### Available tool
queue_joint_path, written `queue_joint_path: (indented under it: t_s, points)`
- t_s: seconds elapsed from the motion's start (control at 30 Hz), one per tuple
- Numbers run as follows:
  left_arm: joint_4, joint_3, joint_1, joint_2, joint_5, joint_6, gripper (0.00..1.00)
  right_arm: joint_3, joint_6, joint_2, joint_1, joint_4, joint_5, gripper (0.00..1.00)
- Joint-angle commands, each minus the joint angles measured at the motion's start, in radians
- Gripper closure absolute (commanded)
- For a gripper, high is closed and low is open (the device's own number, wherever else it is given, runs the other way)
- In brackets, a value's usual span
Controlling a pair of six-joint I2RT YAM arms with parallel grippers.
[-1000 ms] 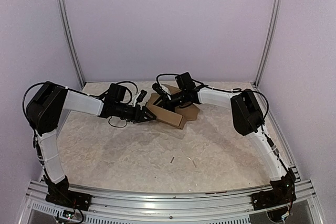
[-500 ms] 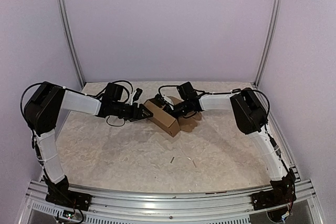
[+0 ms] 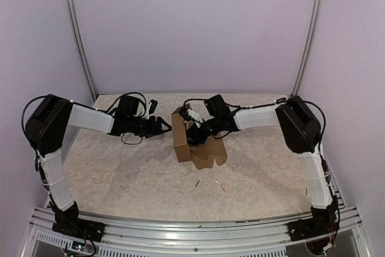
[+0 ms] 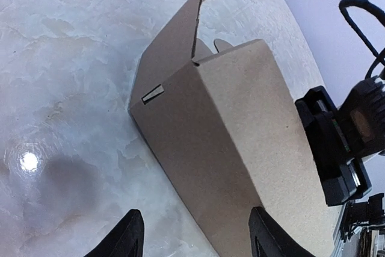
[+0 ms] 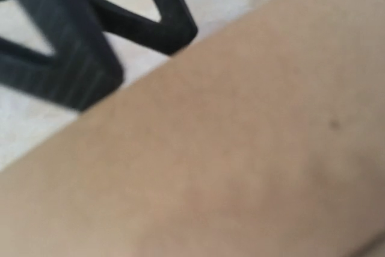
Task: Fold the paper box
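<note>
Two arms: both of mine are stretched low over the table (image 3: 114, 173), the left one coming in from the left and the right one from the right, with their wrists nearly facing each other across the middle.
Paper box: the paper box (image 3: 181, 141) sits between my two pincers, about midway across the table and toward its far half. It is brown cardboard, partly formed, with one tall panel standing on edge and flat flaps (image 3: 210, 156) spread on the surface to its right.
Box up close: from my left wrist I see a broad plain face tilted toward me and a thin upper flap (image 4: 174, 34) rising behind it. A rounded tab (image 4: 222, 44) peeks over the fold, and there is a small cut slot (image 4: 153, 92) near the corner.
Left pincer: my left pincer (image 3: 165, 126) stands wide, with nothing between its fingers (image 4: 131, 236). It points at the left face of the box, just beside it, and I cannot tell whether a tip touches.
Right pincer: my right pincer (image 3: 194, 132) is in close at the box's right side, above the flat flaps. Whether its jaws grip cardboard or stand apart I cannot tell.
Right wrist view: blurred brown cardboard fills nearly all of it, with two dark finger shapes in the upper left corner and a strip of pale table behind them.
Table litter: two small pale slivers (image 3: 197, 182) lie on the surface nearer my bases, well apart from the box.
</note>
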Motion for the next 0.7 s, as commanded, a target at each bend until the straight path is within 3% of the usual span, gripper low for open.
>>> queue_joint_path:
  t_s: [0.0, 0.23, 0.47, 0.67]
  points:
    - [-0.027, 0.010, 0.006, -0.019, -0.032, -0.005, 0.41, -0.063, 0.042, -0.141, -0.057, -0.039, 0.025, 0.57]
    - [-0.067, 0.033, -0.009, -0.046, -0.080, 0.004, 0.41, -0.076, -0.195, -0.214, -0.164, -0.181, 0.140, 0.55]
    - [-0.108, 0.047, -0.059, -0.073, -0.166, 0.019, 0.41, -0.028, -0.381, -0.118, -0.142, -0.299, 0.272, 0.80]
    - [-0.203, 0.084, -0.104, -0.100, -0.272, 0.036, 0.41, -0.046, -0.458, -0.086, -0.090, -0.343, 0.427, 0.83]
